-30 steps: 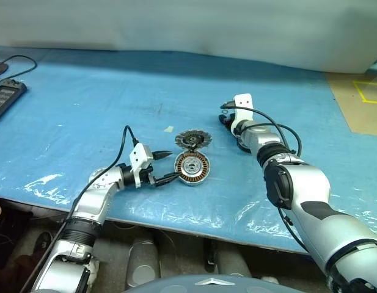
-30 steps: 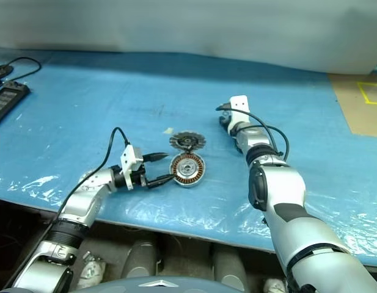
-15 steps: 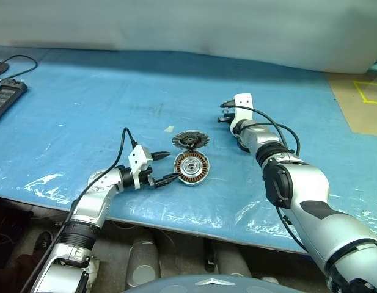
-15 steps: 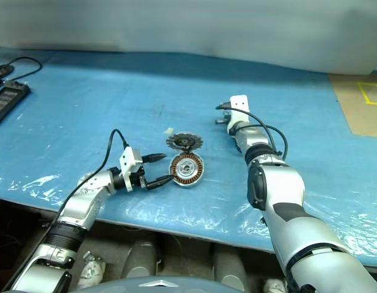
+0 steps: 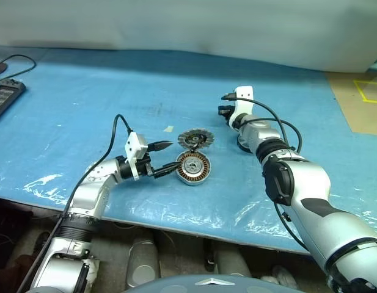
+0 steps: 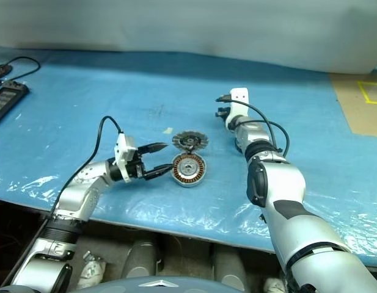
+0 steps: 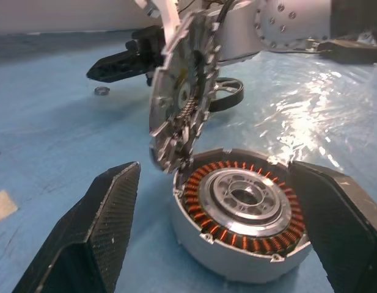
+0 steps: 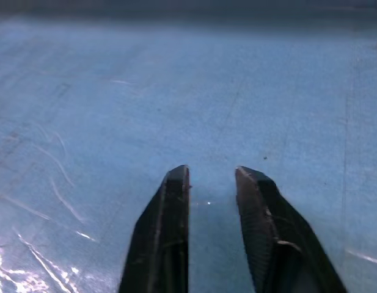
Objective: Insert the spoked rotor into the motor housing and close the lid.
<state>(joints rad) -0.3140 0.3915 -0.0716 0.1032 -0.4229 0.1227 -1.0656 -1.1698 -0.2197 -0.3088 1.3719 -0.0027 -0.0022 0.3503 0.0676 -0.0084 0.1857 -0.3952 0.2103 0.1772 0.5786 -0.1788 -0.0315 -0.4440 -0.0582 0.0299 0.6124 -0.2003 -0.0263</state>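
Copper-brown windings ring the motor housing [image 5: 192, 167] in the eye views, where it lies on the blue table [image 5: 84, 104] just past the tips of the left gripper [image 5: 166, 157], whose 2 fingers are spread wide with nothing between them. From the left wrist, the housing sits beyond those fingers, still without a rotor, with the grey finned disc [image 7: 181, 108] propped upright on its rim, while the spoked rotor [image 7: 225, 96] lies well beyond, so insertion and closing both look undone. Seen from the right wrist, the right gripper [image 8: 211, 178] has its 2 fingers slightly apart over bare blue sheet, pinching nothing.

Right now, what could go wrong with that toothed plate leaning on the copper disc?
The grey finned disc stands tilted on the rim of the motor housing; a nudge might drop it shut before anything is inserted. The open left gripper hovers just short of the housing; a bump could slide it on the blue sheet.
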